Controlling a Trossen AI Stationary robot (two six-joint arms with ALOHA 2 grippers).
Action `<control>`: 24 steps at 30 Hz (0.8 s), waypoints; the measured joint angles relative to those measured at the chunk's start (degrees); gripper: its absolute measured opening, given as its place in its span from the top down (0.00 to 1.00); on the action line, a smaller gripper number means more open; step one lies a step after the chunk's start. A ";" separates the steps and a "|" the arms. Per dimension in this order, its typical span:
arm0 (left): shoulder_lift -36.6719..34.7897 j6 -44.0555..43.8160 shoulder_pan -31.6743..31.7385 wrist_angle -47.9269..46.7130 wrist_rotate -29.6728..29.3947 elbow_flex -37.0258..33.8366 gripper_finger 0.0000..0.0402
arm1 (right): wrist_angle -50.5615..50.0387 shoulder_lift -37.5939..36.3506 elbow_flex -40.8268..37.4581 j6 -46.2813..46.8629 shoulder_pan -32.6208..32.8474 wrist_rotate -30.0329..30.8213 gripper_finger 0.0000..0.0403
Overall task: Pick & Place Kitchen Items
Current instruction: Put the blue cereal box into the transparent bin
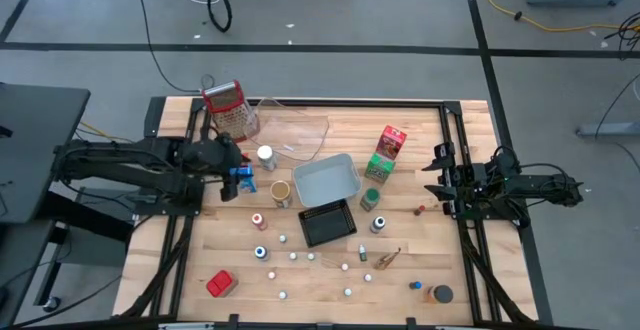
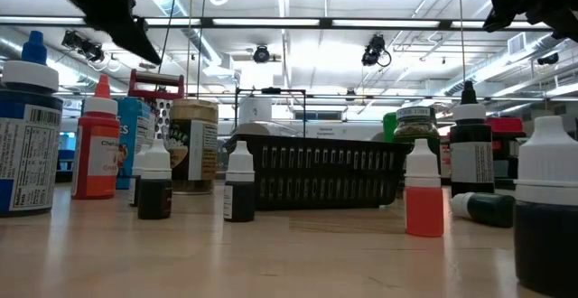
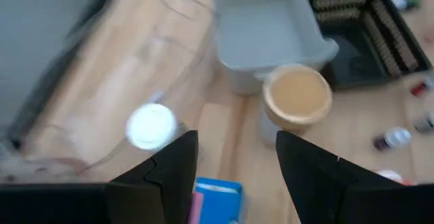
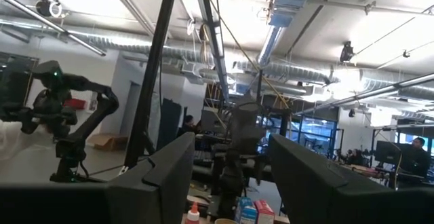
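Two arms show from above. The left claw (image 1: 238,170) sits over the counter (image 1: 320,270) with a blue carton (image 1: 243,179) right under its tips; a white-capped jar (image 1: 265,155) and a tan-lidded jar (image 1: 281,192) lie just past it, then the grey tray (image 1: 326,180) and black tray (image 1: 326,222). The right claw (image 1: 440,185) waits high over the right counter edge, well apart from the red-and-green cartons (image 1: 386,154). Small bottles dot the counter away from both claws.

At counter height, little dark bottles (image 2: 238,186), an orange one (image 2: 424,197) and a red bottle (image 2: 96,144) stand before the black tray (image 2: 330,172).

The left wrist shows its fingers (image 3: 178,166) apart, the blue carton (image 3: 215,198) between them but not clamped, the tan-lidded jar (image 3: 297,97) beyond.

The right wrist shows fingers (image 4: 169,173) apart, holding nothing, pointed at the room.
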 joint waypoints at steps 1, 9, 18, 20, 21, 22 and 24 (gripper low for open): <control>0.46 -0.89 0.00 -1.03 -1.08 1.06 0.48 | -0.02 0.00 -0.02 0.00 0.01 0.00 0.50; 4.76 -4.27 -0.30 -8.78 -0.09 2.68 0.48 | -1.22 0.00 0.00 0.01 0.01 0.00 0.50; 8.98 -4.15 -0.66 -11.97 0.50 2.66 0.47 | -1.86 0.00 0.00 0.00 -0.01 0.00 0.50; 10.05 -4.02 -0.66 -12.36 0.39 2.66 0.47 | -1.87 0.00 -0.01 0.02 0.01 0.00 0.50; 10.70 -4.43 -0.66 -12.65 0.33 2.66 0.47 | -1.88 0.00 -0.01 0.01 0.00 0.00 0.50; 11.39 -4.81 -0.66 -12.96 0.35 2.66 0.47 | -1.88 0.00 0.00 0.01 0.00 0.00 0.50; 12.62 -5.68 -0.66 -13.44 0.93 2.39 0.47 | -1.88 0.00 0.00 0.02 0.01 0.00 0.50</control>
